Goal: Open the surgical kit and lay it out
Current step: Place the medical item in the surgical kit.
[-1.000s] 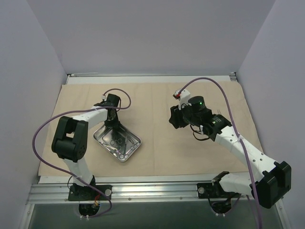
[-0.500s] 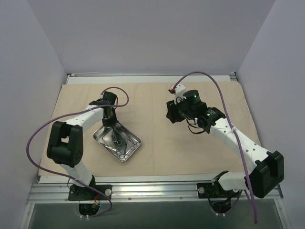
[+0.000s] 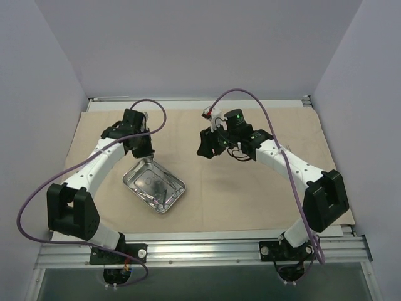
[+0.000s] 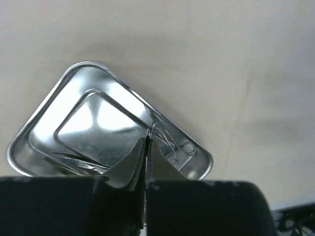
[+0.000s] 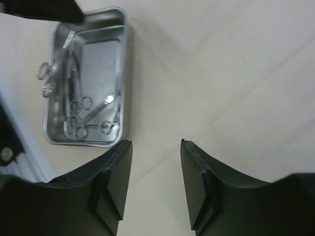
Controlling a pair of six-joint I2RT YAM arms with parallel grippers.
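The beige cloth wrap (image 3: pixel 250 194) lies spread flat over the table. On its left part sits the small steel tray (image 3: pixel 133 179), also seen in the left wrist view (image 4: pixel 29 130) and the right wrist view (image 5: pixel 125 73). Several ring-handled instruments (image 5: pixel 81 105) lie in the tray. My left gripper (image 3: pixel 145 155) hangs over the tray's far corner, shut, with a thin sliver of metal pinched at its tips (image 4: pixel 148 135); that instrument (image 4: pixel 177 145) slants down toward its rings in the air above the tray. My right gripper (image 3: pixel 205 144) hovers open over bare cloth (image 5: pixel 221 73) right of the tray, holding nothing.
Grey walls close in the table on the left, back and right. A metal rail (image 3: pixel 200 251) with both arm bases runs along the near edge. Purple cables (image 3: pixel 250 100) loop over each arm.
My left gripper closed inside the tray, then rose and drew back toward the tray's far corner. My right arm swung left toward the tray, jaws still apart.
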